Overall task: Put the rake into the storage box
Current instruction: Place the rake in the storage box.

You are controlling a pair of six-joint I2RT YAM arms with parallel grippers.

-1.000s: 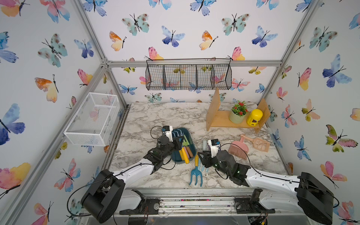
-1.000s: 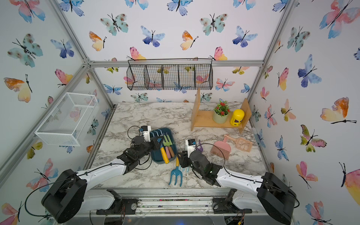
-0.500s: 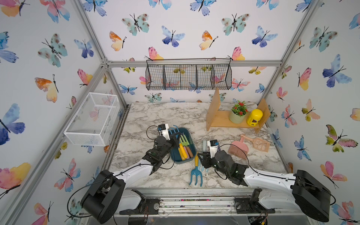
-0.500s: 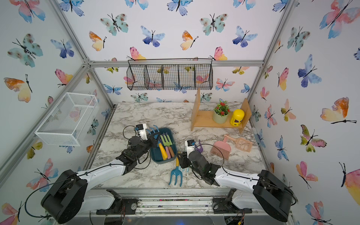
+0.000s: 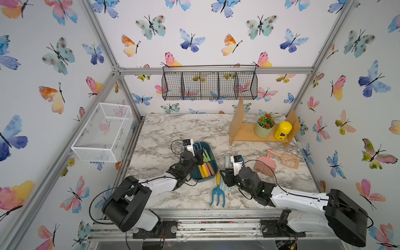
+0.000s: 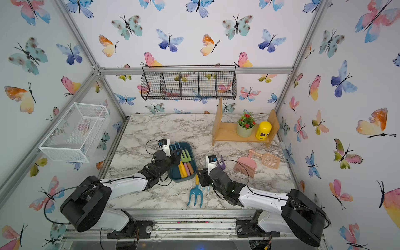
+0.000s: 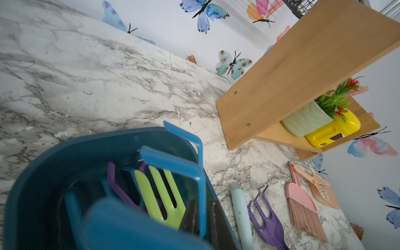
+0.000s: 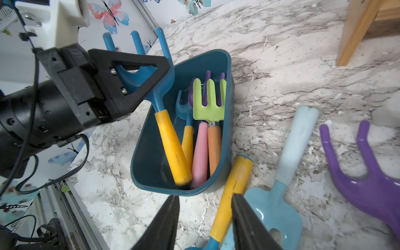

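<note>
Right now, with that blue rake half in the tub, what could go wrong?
1. The left tool grips the blue rake by its head, which sticks out past the storage box rim; once let go, it may hang on the rim or tip out.
2. The box holds a green rake and others, so this one might ride on top.
3. The right tool hovers open nearby and could nudge the box.

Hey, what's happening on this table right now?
The left gripper has its fingers clamped on the head of the blue rake. The rake is tilted, with its yellow handle end down inside the storage box, beside other tools. It hasn't let go yet. The right gripper hovers open over a yellow-handled tool lying on the marble table just outside the box.
</note>
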